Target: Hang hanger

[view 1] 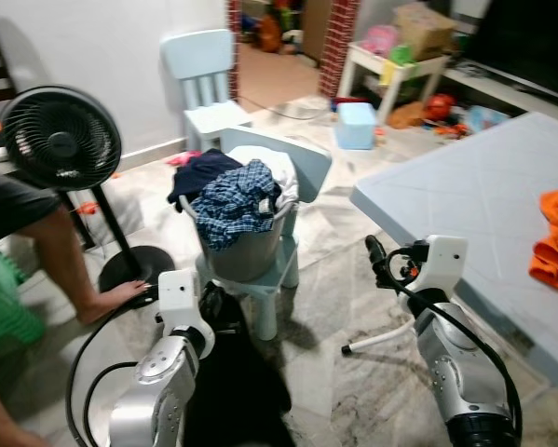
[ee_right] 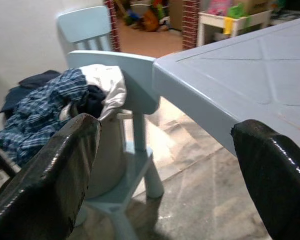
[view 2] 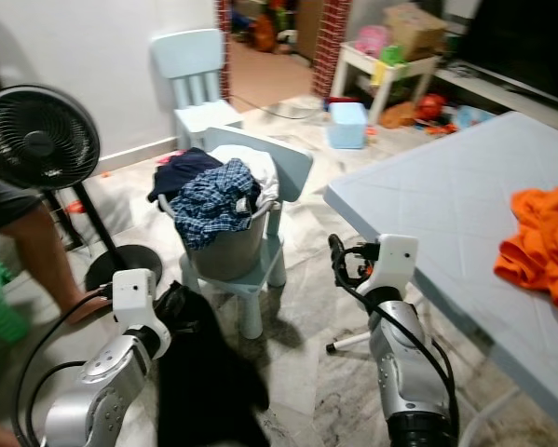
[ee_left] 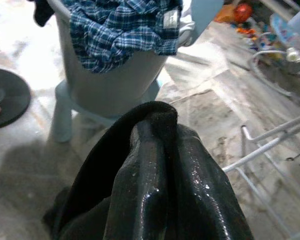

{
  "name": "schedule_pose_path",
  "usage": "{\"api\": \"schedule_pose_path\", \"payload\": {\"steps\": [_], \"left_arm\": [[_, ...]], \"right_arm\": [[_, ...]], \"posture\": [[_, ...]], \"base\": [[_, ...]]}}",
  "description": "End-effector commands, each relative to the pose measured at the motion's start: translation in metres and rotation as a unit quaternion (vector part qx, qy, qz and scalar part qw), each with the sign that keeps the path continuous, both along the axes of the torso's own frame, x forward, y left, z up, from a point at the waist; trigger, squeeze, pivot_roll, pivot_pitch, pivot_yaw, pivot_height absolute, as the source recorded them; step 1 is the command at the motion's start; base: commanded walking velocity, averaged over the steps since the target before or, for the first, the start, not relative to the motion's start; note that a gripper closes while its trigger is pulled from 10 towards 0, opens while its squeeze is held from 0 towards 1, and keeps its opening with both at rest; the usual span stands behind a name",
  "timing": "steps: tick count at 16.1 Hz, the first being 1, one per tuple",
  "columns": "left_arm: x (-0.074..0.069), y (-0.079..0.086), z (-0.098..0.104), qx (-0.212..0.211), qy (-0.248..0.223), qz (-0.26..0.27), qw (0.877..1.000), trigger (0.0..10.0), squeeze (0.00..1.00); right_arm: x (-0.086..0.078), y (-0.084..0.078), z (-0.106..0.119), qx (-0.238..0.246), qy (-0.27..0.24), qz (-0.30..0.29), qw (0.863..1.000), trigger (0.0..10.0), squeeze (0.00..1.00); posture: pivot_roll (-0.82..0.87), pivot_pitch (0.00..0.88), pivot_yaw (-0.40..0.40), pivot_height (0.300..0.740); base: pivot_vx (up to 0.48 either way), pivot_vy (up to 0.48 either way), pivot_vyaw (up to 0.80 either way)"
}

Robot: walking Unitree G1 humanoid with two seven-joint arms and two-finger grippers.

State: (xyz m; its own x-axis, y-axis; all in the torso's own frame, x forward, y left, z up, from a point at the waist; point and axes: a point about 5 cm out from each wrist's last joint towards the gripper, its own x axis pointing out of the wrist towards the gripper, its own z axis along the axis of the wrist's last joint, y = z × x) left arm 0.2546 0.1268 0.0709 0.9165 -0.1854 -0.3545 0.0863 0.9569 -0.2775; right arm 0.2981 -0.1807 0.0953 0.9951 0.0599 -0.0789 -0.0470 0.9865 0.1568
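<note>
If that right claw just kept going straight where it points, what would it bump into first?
Probably the pale blue chair holding the laundry bucket: the open right gripper points at it across bare floor. The table edge lies just beside that line, and depth is hard to judge.

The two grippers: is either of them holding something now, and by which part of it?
The left gripper is shut on a black garment, pinching a fold at its top while the rest hangs to the floor. The right gripper is open and holds nothing.
</note>
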Motion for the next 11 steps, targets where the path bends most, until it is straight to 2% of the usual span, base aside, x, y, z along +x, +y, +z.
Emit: {"api": "schedule_pose_path", "payload": {"steps": [1, 11], "left_arm": [[0.0031, 0.0026, 0.0054, 0.002, -0.012, 0.006, 1.0, 10.0, 0.0], [0.0051, -0.0006, 0.0045, -0.003, -0.008, 0.001, 1.0, 10.0, 0.0]], "right_arm": [[0.0019, 0.0039, 0.003, 0.005, -0.002, 0.005, 1.0, 10.0, 0.0], [0.0004, 0.0001, 0.0016, -0.003, 0.001, 0.005, 1.0, 10.0, 0.0]], "posture": [[-0.04, 0.0, -0.052, 0.74], [-0.05, 0.0, -0.051, 0.74]], "base": [[0.0, 0.296, 0.0], [0.0, 0.302, 0.0]]}}
